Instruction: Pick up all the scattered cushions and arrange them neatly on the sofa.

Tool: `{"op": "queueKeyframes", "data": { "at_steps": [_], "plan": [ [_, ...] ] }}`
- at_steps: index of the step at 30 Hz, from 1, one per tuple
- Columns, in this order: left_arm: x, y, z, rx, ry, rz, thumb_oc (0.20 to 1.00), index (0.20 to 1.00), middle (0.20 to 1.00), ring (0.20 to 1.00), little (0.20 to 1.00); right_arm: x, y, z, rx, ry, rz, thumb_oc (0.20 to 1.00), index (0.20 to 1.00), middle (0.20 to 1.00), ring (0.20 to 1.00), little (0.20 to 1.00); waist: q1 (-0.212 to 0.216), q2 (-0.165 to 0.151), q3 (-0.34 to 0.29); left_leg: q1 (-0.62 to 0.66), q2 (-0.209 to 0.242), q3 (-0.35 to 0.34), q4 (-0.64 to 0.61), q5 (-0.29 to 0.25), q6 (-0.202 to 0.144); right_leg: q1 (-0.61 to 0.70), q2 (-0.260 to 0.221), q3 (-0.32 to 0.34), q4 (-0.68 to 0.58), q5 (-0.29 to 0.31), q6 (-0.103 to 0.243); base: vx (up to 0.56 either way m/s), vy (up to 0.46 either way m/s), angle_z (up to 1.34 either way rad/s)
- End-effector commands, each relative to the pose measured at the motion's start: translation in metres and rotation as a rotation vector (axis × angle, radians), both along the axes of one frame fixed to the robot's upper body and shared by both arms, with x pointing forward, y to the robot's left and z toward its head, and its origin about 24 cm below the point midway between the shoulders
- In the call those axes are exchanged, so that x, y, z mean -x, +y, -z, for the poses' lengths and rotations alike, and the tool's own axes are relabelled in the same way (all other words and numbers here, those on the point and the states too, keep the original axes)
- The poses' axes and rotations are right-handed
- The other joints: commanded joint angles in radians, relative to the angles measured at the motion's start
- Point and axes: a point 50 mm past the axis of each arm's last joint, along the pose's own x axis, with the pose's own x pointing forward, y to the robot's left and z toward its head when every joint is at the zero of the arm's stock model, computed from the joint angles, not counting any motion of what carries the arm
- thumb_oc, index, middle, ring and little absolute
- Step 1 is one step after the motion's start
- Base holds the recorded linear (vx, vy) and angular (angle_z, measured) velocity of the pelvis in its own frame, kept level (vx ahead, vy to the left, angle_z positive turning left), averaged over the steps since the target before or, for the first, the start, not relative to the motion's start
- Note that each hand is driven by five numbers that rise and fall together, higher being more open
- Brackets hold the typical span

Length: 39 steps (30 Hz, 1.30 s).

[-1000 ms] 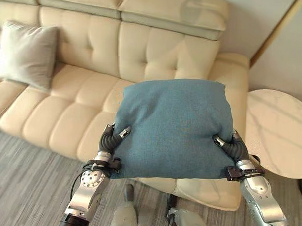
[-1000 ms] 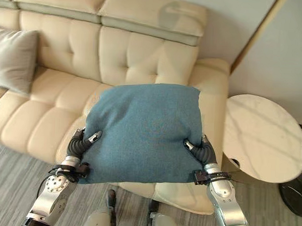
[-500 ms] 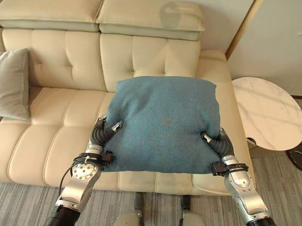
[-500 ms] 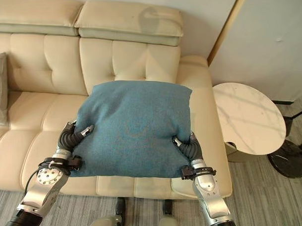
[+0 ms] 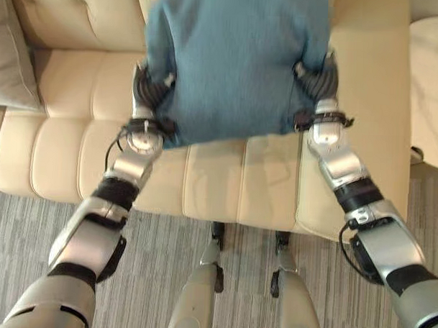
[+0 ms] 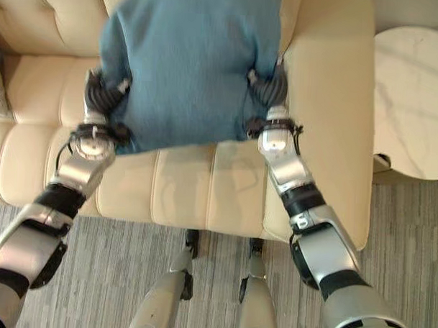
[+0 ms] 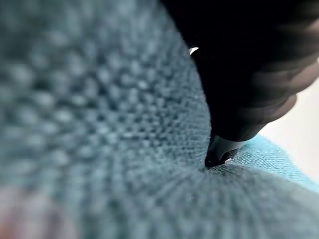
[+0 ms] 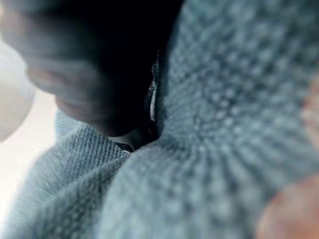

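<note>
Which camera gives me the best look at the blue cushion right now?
The left eye view: it shows most of the blue cushion, held at its sides by the left hand and right hand over the sofa. The right eye view is similar. The wrist views show close-up fabric.

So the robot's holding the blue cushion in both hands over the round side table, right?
Not quite. Both the left hand and right hand do grip the blue cushion, but the left eye view shows it over the cream sofa; the round side table stands off to the right.
</note>
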Motion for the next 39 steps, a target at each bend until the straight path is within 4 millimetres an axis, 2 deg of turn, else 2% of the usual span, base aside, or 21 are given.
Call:
{"op": "queueKeyframes", "data": {
  "at_steps": [1,2,3,4,7,9,10,11,14,18,19,21,23,25,26,28,29,30,31,32,39],
  "plan": [
    [0.016,-0.04,-0.073,-0.129,-0.305,0.115,0.2,0.2,0.2,0.2,0.2,0.03,0.053,-0.06,0.033,-0.311,-0.139,0.2,0.2,0.2,0.2,0.2,0.027,-0.026,-0.045,0.044,0.004,-0.054,0.002,-0.141,-0.056,-0.014,-0.011,0.01,0.016,-0.093,0.061,0.01,-0.078,0.03],
    [0.016,-0.036,-0.088,-0.137,-0.326,0.072,0.555,0.555,0.555,0.555,0.555,0.029,0.047,-0.071,0.029,-0.33,-0.1,0.2,0.2,0.2,0.2,0.2,0.028,-0.024,-0.048,0.017,0.005,-0.062,-0.007,-0.133,-0.062,-0.038,-0.006,0.006,0.008,-0.087,0.065,0.0,-0.078,0.05],
    [0.016,-0.035,-0.096,-0.132,-0.334,0.063,1.0,1.0,1.0,1.0,1.0,0.028,0.046,-0.075,0.027,-0.33,-0.091,0.435,0.435,0.435,0.435,0.435,0.029,-0.024,-0.048,-0.003,0.007,-0.068,-0.008,-0.126,-0.067,-0.055,-0.003,0.001,0.005,-0.086,0.066,-0.03,-0.084,0.08],
    [0.017,-0.032,-0.106,-0.128,-0.346,0.036,1.0,1.0,1.0,1.0,1.0,0.026,0.041,-0.08,0.032,-0.329,-0.061,1.0,1.0,1.0,1.0,1.0,0.028,-0.024,-0.05,-0.032,0.004,-0.077,-0.008,-0.114,-0.071,-0.078,0.002,0.0,0.001,-0.079,0.066,-0.03,-0.071,0.11],
    [0.016,-0.018,-0.12,-0.121,-0.328,-0.017,1.0,1.0,1.0,1.0,1.0,0.019,0.027,-0.087,0.034,-0.279,-0.022,1.0,1.0,1.0,1.0,1.0,0.026,-0.024,-0.057,-0.085,0.004,-0.088,-0.008,-0.1,-0.086,-0.125,0.014,-0.008,-0.004,-0.078,0.068,0.0,-0.056,0.09],
    [0.013,-0.011,-0.119,-0.125,-0.298,-0.038,1.0,1.0,1.0,1.0,1.0,0.014,0.023,-0.084,0.023,-0.243,-0.03,1.0,1.0,1.0,1.0,1.0,0.026,-0.027,-0.06,-0.1,0.003,-0.089,-0.008,-0.096,-0.088,-0.14,0.018,-0.007,-0.005,-0.076,0.068,0.01,-0.036,0.07],
    [0.007,0.01,-0.103,-0.09,-0.21,-0.067,1.0,1.0,1.0,1.0,1.0,0.002,0.009,-0.064,-0.014,-0.129,-0.037,1.0,1.0,1.0,1.0,1.0,0.022,-0.031,-0.066,-0.123,0.004,-0.09,-0.008,-0.086,-0.093,-0.161,0.025,-0.009,-0.005,-0.073,0.068,0.01,-0.02,0.04],
    [0.006,0.01,-0.102,-0.09,-0.209,-0.067,1.0,1.0,1.0,1.0,1.0,0.002,0.009,-0.064,-0.014,-0.128,-0.038,1.0,1.0,1.0,1.0,1.0,0.022,-0.03,-0.068,-0.125,0.004,-0.09,-0.008,-0.086,-0.093,-0.162,0.025,-0.009,-0.005,-0.073,0.068,0.0,0.0,0.0],
    [0.0,0.032,-0.068,-0.065,-0.096,-0.092,1.0,1.0,1.0,1.0,1.0,-0.005,0.004,-0.039,-0.01,-0.041,-0.056,1.0,1.0,1.0,1.0,1.0,0.016,-0.036,-0.075,-0.129,0.008,-0.088,-0.008,-0.08,-0.097,-0.166,0.029,-0.009,-0.005,-0.074,0.066,0.0,0.0,0.0],
    [-0.002,0.057,-0.005,0.0,0.068,-0.127,1.0,1.0,1.0,1.0,1.0,-0.01,-0.001,0.008,-0.036,0.084,-0.097,1.0,1.0,1.0,1.0,1.0,0.006,-0.044,-0.084,-0.114,0.008,-0.082,-0.008,-0.082,-0.098,-0.151,0.03,-0.011,-0.005,-0.077,0.062,0.0,0.004,-0.03],
    [0.0,0.066,0.02,0.03,0.133,-0.131,1.0,1.0,1.0,1.0,1.0,-0.01,-0.007,0.025,-0.034,0.122,-0.108,1.0,1.0,1.0,1.0,1.0,0.001,-0.049,-0.087,-0.102,0.011,-0.079,-0.008,-0.083,-0.101,-0.14,0.029,-0.015,-0.005,-0.08,0.061,-0.01,0.016,-0.2],
    [0.003,0.069,0.031,0.03,0.149,-0.126,1.0,1.0,1.0,1.0,1.0,-0.008,-0.012,0.031,-0.029,0.13,-0.109,1.0,1.0,1.0,1.0,1.0,-0.002,-0.051,-0.091,-0.097,0.01,-0.078,-0.008,-0.08,-0.102,-0.135,0.027,-0.015,-0.005,-0.077,0.06,-0.03,0.014,-0.11],
    [0.029,0.065,0.063,0.072,0.112,0.019,1.0,1.0,1.0,1.0,1.0,0.014,-0.047,0.056,-0.024,0.119,-0.124,1.0,1.0,1.0,1.0,1.0,0.002,-0.059,-0.092,-0.027,0.009,-0.07,-0.008,-0.101,-0.102,-0.06,0.022,-0.029,-0.005,-0.091,0.056,-0.04,0.006,0.13],
    [0.035,0.063,0.072,0.091,0.117,0.051,1.0,1.0,1.0,1.0,1.0,0.02,-0.051,0.063,-0.016,0.127,-0.132,1.0,1.0,1.0,1.0,1.0,0.0,-0.06,-0.094,-0.016,0.007,-0.068,-0.008,-0.101,-0.101,-0.048,0.018,-0.033,-0.005,-0.091,0.055,-0.01,0.01,0.16],
    [0.055,0.058,0.101,0.152,0.142,0.123,1.0,1.0,1.0,1.0,1.0,0.036,-0.063,0.085,-0.007,0.156,-0.159,1.0,1.0,1.0,1.0,1.0,0.003,-0.066,-0.095,0.03,0.008,-0.061,-0.008,-0.114,-0.098,0.001,0.012,-0.04,-0.005,-0.101,0.054,0.0,0.0,0.0],
    [0.078,0.057,0.134,0.171,0.214,0.169,1.0,1.0,1.0,1.0,1.0,0.054,-0.073,0.113,0.042,0.223,-0.182,1.0,1.0,1.0,1.0,1.0,0.001,-0.072,-0.097,0.084,0.012,-0.056,-0.008,-0.132,-0.095,0.056,0.008,-0.043,-0.005,-0.115,0.053,0.04,0.01,-0.04],
    [0.079,0.057,0.135,0.171,0.216,0.168,1.0,1.0,1.0,1.0,1.0,0.055,-0.072,0.114,0.042,0.225,-0.182,1.0,1.0,1.0,1.0,1.0,-0.001,-0.072,-0.1,0.081,0.011,-0.056,-0.008,-0.128,-0.094,0.053,0.006,-0.044,-0.005,-0.112,0.053,0.09,0.041,-0.09],
    [0.113,0.068,0.185,0.121,0.395,0.147,1.0,1.0,1.0,1.0,1.0,0.084,-0.091,0.157,0.084,0.352,-0.181,1.0,1.0,1.0,1.0,1.0,-0.009,-0.083,-0.123,0.153,0.022,-0.04,-0.008,-0.151,-0.088,0.126,-0.002,-0.05,-0.005,-0.127,0.057,0.06,0.035,-0.1],
    [0.114,0.068,0.185,0.121,0.396,0.147,1.0,1.0,1.0,1.0,1.0,0.085,-0.092,0.158,0.084,0.354,-0.181,1.0,1.0,1.0,1.0,1.0,-0.01,-0.084,-0.124,0.151,0.02,-0.04,-0.008,-0.147,-0.088,0.124,-0.003,-0.05,-0.005,-0.124,0.057,0.1,0.038,0.02],
    [0.124,0.071,0.2,0.139,0.455,0.133,1.0,1.0,1.0,1.0,1.0,0.093,-0.098,0.17,0.099,0.398,-0.169,1.0,1.0,1.0,1.0,1.0,-0.014,-0.087,-0.133,0.169,0.021,-0.036,-0.008,-0.152,-0.083,0.143,-0.005,-0.051,-0.005,-0.129,0.057,0.04,0.02,0.07],
    [0.205,0.099,0.282,0.127,0.852,0.005,1.0,1.0,1.0,1.0,1.0,0.167,-0.144,0.275,0.049,0.834,-0.008,1.0,1.0,1.0,1.0,1.0,-0.04,-0.09,-0.186,0.327,0.024,-0.015,-0.008,-0.191,-0.051,0.29,-0.006,-0.05,-0.005,-0.16,0.06,0.05,0.062,-0.04]
  ]
}}
